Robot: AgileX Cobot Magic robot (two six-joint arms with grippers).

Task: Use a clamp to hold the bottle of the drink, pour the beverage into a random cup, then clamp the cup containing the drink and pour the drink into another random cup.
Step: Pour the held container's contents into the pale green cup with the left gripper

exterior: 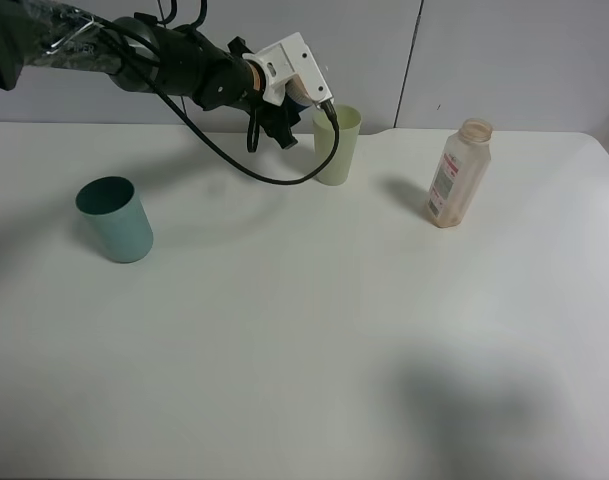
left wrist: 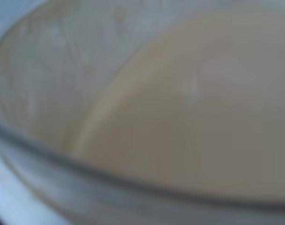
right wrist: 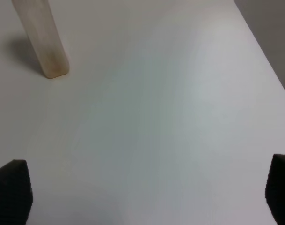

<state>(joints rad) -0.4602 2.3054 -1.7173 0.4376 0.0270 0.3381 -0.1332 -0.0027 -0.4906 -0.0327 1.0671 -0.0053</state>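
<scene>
Left black clamp clenched on short white blue-banded cup, held just beside rim of slim pale yellow-green plastic tumbler. Inside cup, tan milky drink. Over white table, right gripper spread wide.

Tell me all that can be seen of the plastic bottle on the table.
The bottle is translucent plastic, square-sided, with a wide round neck and no cap. A white-and-red label sits on one face. It looks nearly empty, with a tan tint near the base. It stands upright on the table, clear of the pale green tumbler; nothing else touches it.
</scene>
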